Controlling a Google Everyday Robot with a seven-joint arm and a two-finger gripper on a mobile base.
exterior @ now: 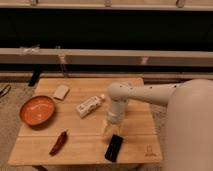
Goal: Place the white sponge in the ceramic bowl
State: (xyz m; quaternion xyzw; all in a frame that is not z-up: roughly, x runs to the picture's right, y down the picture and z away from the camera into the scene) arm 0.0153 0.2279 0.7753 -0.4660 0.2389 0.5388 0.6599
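Observation:
The white sponge [61,92], a small beige flat block, lies at the table's back left. The ceramic bowl [37,110], orange-red inside with a brown rim, sits just in front and left of it near the left edge, empty. My gripper [111,126] hangs down from the white arm [145,94] over the table's middle front, far to the right of both. It sits just behind a black flat device.
A white labelled bottle [89,105] lies on its side mid-table. A red chili pepper [58,142] lies front left. A black flat device [114,147] lies at the front edge. The wooden table [140,130] stands before a long rail and dark wall.

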